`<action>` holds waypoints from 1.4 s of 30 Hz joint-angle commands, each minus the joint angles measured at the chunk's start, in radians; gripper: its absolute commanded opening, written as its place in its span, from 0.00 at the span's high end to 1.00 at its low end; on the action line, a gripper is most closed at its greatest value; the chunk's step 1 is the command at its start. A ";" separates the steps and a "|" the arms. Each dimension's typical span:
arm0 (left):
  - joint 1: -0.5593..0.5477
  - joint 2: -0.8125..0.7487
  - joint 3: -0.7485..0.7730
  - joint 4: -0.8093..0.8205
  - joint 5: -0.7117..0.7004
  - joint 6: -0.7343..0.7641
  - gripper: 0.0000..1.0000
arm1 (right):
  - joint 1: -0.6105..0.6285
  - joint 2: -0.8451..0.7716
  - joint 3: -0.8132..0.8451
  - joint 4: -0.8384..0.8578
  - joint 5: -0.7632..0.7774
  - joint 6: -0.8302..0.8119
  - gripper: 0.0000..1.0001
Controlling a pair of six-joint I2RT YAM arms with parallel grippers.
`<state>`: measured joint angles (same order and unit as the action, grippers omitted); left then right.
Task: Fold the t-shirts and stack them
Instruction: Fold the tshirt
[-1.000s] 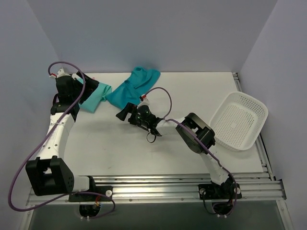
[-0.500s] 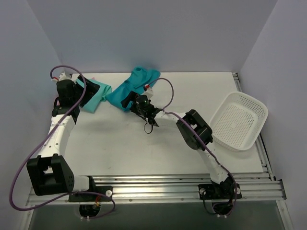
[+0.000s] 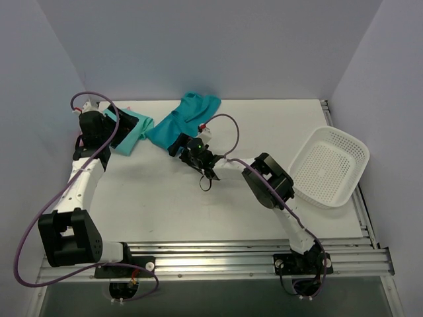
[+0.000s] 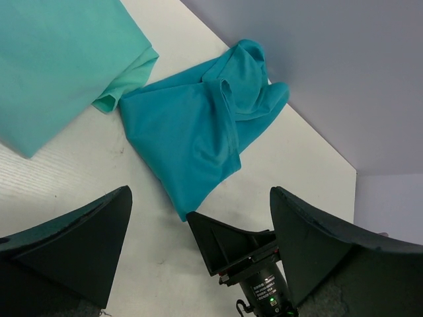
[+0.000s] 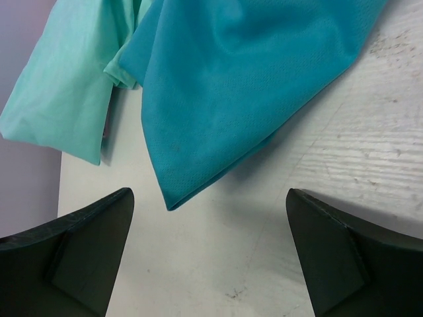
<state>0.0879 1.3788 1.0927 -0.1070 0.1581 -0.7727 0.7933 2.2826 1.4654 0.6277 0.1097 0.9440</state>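
Because the shirts in view are thin, limp cloth, they should weigh next to nothing, sag and slide when lifted, and keep no shape unless spread flat first. The teal shirt [image 3: 187,117] lies bunched and creased near the far edge of the counter [image 3: 165,198], left of the middle. One pointed corner of it reaches toward the near side. The mint shirt [image 3: 130,135] lies to its left and looks smoother, more like a flat folded panel. Its near edge touches the teal one. Bits of pink cloth show behind and under the mint shirt. The right pincer [image 5: 208,197] hovers low over the counter with its fingers spread wide and nothing between them, and the teal corner lies just ahead of it. The left pincer [image 4: 200,193] is likewise wide and empty, above the counter just beside the mint shirt and looking across at the teal heap. The white basket [image 3: 330,165] sits well apart on the right. That loose teal corner seems the sensible place to pinch, low against the counter and through a single layer. A grab into the crumpled middle would likely catch several folds at once and drag the mint shirt along.
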 commanded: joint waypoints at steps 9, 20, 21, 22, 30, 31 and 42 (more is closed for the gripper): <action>0.007 0.005 -0.010 0.063 0.014 -0.002 0.06 | 0.006 0.093 0.193 -0.106 0.036 -0.010 0.07; 0.007 0.040 -0.007 0.081 0.021 -0.002 0.06 | -0.019 0.123 0.216 -0.109 0.036 -0.008 0.61; 0.009 0.042 -0.007 0.081 0.021 -0.002 0.06 | -0.019 0.124 0.214 -0.108 0.038 -0.007 0.70; 0.009 0.045 -0.007 0.081 0.023 -0.002 0.06 | -0.019 0.124 0.211 -0.108 0.038 -0.005 0.82; 0.007 0.048 -0.013 0.089 0.021 -0.002 0.06 | -0.031 0.120 0.161 -0.094 0.036 0.006 1.00; 0.009 0.049 -0.014 0.089 0.023 -0.004 0.06 | -0.032 0.115 0.151 -0.089 0.036 0.006 1.00; 0.003 -0.009 -0.099 0.125 0.044 -0.045 0.06 | -0.048 -0.190 -0.230 -0.120 0.108 -0.030 1.00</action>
<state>0.0879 1.4170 1.0275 -0.0444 0.1753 -0.7914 0.7616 2.2074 1.3090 0.5808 0.1524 0.9409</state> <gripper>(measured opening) 0.940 0.004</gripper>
